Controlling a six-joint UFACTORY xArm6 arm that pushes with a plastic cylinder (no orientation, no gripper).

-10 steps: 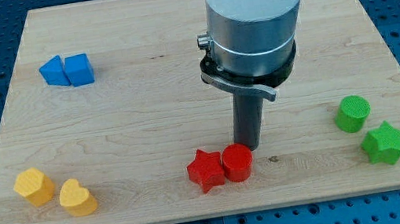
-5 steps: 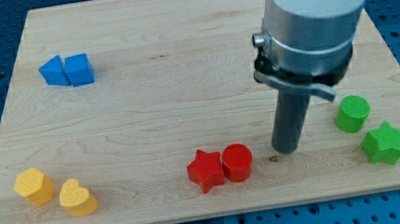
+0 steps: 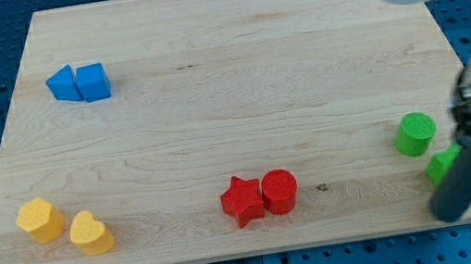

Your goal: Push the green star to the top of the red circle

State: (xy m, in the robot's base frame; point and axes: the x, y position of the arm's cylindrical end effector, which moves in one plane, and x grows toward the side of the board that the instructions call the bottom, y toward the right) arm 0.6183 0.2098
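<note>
1. My tip (image 3: 452, 215) is at the lower right part of the board (image 3: 213, 107), near the bottom edge. It is a plain rod with no jaws, so it cannot open or close and it holds nothing.
2. The green star (image 3: 441, 163) is just at 12 o'clock from my tip. The rod covers most of it, and only its left part shows. I cannot tell if the rod touches it.
3. The green cylinder (image 3: 416, 134) stands at about 11 o'clock from the star, close to it.
4. The red circle (image 3: 280, 191) is far to the view's left, roughly at 9 o'clock from the star. The red star (image 3: 243, 200) touches it on its left side.
5. The relation that matters: the goal spot, above the red circle, lies at about 9 to 10 o'clock from the green star, but my tip is now below the star. I judge that the tip should go around to the star's right side, at 3 o'clock, before it pushes leftward.
6. A push from the present place would probably send the star up into the green cylinder.
7. The blue blocks (image 3: 78, 82) and the yellow blocks (image 3: 64, 225) are far away.
</note>
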